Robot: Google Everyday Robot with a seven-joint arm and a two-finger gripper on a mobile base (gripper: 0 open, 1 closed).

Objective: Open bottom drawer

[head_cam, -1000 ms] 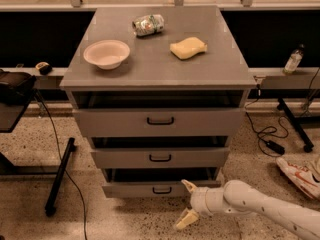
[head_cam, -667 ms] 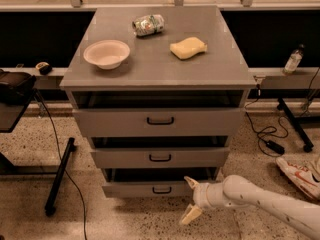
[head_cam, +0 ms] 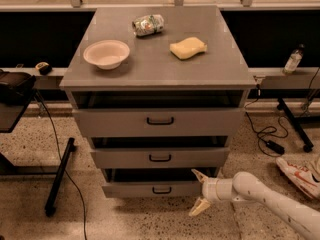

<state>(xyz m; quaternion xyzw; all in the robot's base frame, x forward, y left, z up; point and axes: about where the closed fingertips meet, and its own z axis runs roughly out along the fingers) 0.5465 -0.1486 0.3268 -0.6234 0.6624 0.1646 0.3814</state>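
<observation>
The grey cabinet (head_cam: 160,66) has three drawers. The bottom drawer (head_cam: 135,189) is the lowest, with a small black bar handle (head_cam: 161,190); its front stands a little forward of the cabinet, with a dark gap above it. My gripper (head_cam: 200,192) is at the drawer's right end, just right of the handle and near floor level. Its two pale fingers (head_cam: 199,207) are spread apart, one up by the drawer's top edge and one lower over the floor. It holds nothing. My white arm (head_cam: 270,199) reaches in from the lower right.
On the cabinet top lie a white bowl (head_cam: 106,53), a crushed can (head_cam: 148,25) and a yellow sponge (head_cam: 188,48). A black stand leg (head_cam: 59,176) and cable run on the floor at the left. A cable and plug (head_cam: 272,145) and a shoe (head_cam: 300,174) lie at the right.
My gripper has shifted slightly to the right and down along the bottom drawer's right end. The drawer front has not visibly moved.
</observation>
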